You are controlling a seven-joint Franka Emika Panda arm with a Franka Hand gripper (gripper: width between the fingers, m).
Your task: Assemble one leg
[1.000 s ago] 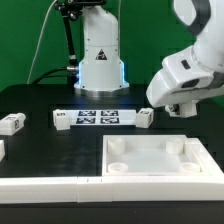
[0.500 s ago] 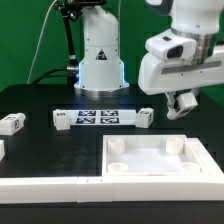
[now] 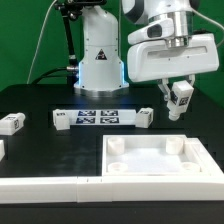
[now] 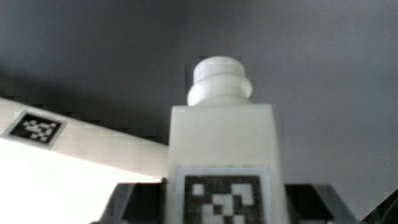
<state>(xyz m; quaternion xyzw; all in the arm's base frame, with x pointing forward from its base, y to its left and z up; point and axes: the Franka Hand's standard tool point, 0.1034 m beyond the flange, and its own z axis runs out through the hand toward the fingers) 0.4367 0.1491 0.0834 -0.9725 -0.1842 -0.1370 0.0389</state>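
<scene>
My gripper (image 3: 177, 100) is shut on a leg (image 3: 180, 99), a small white block with a black-and-white tag, and holds it in the air above the table at the exterior view's right. In the wrist view the leg (image 4: 222, 150) stands between my dark fingers (image 4: 135, 205), its round peg pointing away from the camera. The large white square panel (image 3: 160, 158) with round corner sockets lies below and nearer the camera. Another leg (image 3: 11, 124) lies at the exterior view's left.
The marker board (image 3: 98, 118) lies in the middle of the table, with a small white block at each end (image 3: 145, 117). A long white strip (image 3: 45, 186) runs along the front edge. The robot base (image 3: 98, 55) stands behind.
The arm has risen a little and turned, carrying the leg with it; the leg now hangs in clear view below the hand.
</scene>
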